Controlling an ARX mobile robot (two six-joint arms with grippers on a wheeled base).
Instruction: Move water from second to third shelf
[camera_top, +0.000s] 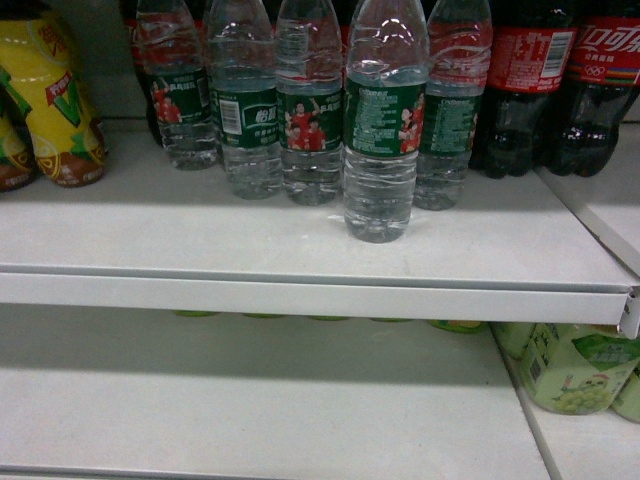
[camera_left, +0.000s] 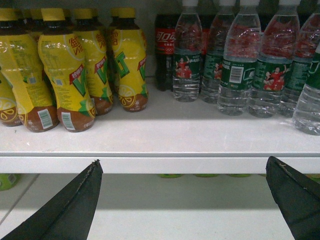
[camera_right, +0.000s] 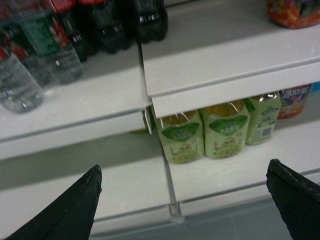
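Several clear water bottles with dark green labels stand in a row on the upper white shelf (camera_top: 120, 235). The frontmost water bottle (camera_top: 381, 125) stands upright ahead of the others; in the left wrist view it shows at the right edge (camera_left: 308, 97), in the right wrist view at the left edge (camera_right: 17, 85). Neither gripper appears in the head view. My left gripper (camera_left: 182, 162) is open, level with the upper shelf's front lip, with nothing between its fingers. My right gripper (camera_right: 184, 170) is open too, over the lower shelf's front edge, holding nothing.
Yellow lemon-tea bottles (camera_left: 65, 70) fill the upper shelf's left side. Dark cola bottles (camera_top: 535, 85) stand to the right of the water. Pale green drink bottles (camera_right: 200, 132) sit on the lower shelf (camera_top: 250, 410) at the right. A shelf divider (camera_right: 170, 190) splits the lower shelf.
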